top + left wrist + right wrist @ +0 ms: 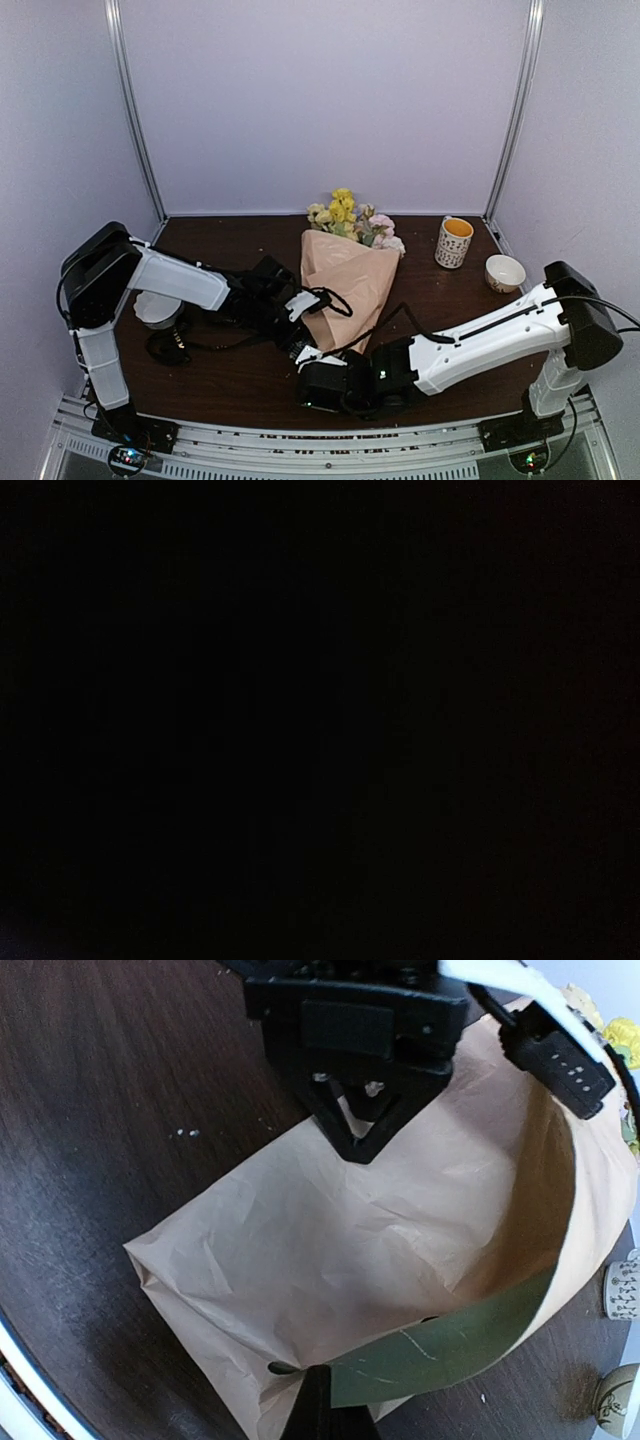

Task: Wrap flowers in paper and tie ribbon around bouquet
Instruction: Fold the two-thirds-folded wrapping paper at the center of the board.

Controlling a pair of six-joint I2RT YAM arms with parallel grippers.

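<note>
At the near edge of the worktop [220, 250], the right gripper [312, 1408] is clenched on the near end of the paper [330, 1250], where a flap shows its green underside. The bouquet [345, 275] lies at the worktop's centre, narrow end toward the near edge. Just beyond, the left gripper [355, 1145] has its tips at the cone's left side. I cannot tell whether it is released or clenched, and its own camera shows only black. Its cable [560, 1068] arcs over the cone beside it. The flowers [345, 215] spill from the wide end near the far edge. A mug [453, 243] and a bowl [505, 272] stand toward the far right corner.
</note>
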